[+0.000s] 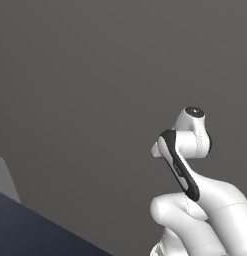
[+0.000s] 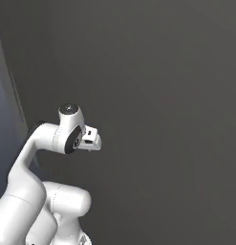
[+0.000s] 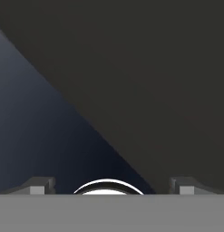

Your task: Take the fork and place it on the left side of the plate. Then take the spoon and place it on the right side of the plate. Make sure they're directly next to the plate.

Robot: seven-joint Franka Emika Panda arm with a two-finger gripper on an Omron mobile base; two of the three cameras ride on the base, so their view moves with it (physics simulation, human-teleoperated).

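Note:
The fork, the spoon and the plate are out of view. My arm is folded up close to the base, its wrist (image 1: pixel 192 135) raised in front of a plain dark grey surface. The white hand (image 2: pixel 92 139) points sideways off the wrist. In the hand view my gripper (image 3: pixel 113 186) is open: its two dark fingertips (image 3: pixel 40 185) stand far apart at the bottom, with a white, dark-banded curved shape showing between them.
A dark blue surface (image 1: pixel 40 230) lies at the lower left, with a light grey panel (image 1: pixel 2 177) at its far end. In the hand view the same blue surface (image 3: pixel 41 131) meets a dark grey area (image 3: pixel 154 90) along a diagonal edge.

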